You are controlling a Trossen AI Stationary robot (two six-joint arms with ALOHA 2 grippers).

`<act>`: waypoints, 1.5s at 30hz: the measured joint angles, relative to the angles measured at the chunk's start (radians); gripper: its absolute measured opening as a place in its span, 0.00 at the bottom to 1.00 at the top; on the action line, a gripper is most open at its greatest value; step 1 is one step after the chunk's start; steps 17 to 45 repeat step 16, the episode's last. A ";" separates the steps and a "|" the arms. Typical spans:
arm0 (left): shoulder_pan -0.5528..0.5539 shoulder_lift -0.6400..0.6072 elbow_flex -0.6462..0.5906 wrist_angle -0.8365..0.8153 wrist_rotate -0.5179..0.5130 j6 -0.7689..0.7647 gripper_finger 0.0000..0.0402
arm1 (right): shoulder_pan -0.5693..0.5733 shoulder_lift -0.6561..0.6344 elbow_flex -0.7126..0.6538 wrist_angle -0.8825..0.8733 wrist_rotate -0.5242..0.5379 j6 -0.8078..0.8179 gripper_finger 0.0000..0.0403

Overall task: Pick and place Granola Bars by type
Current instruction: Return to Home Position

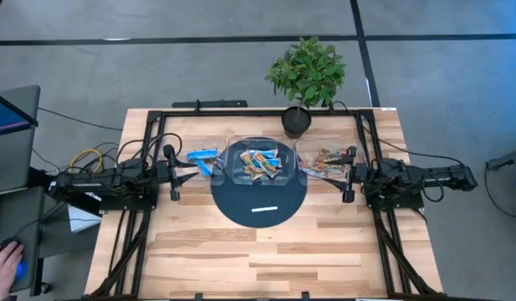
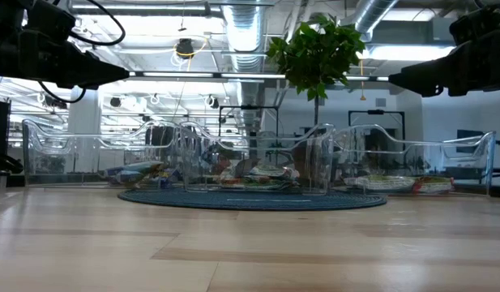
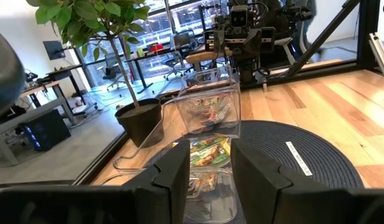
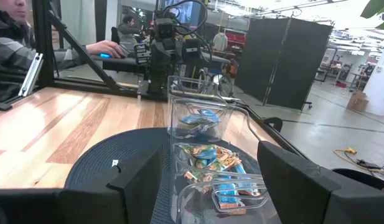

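**Bars partly sorted into three bins**

Blue bars lie in the left bin, mixed blue and tan bars in the middle bin, and red-green bars in the right bin, in a row near the table's back edge. The left gripper and right gripper flank the row, fingers apart.

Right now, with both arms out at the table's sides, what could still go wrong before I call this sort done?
1. The left gripper and the right gripper, both open, sit close to the ends of the row of three clear plastic bins. A sideways swing could nudge a bin out of line.
2. The small white label strip lies loose on the dark round mat. It might be mistaken for an unsorted bar.
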 joint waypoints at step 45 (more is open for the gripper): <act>0.000 0.000 0.000 0.000 0.000 0.000 0.28 | 0.000 0.000 0.000 0.000 0.000 0.000 0.63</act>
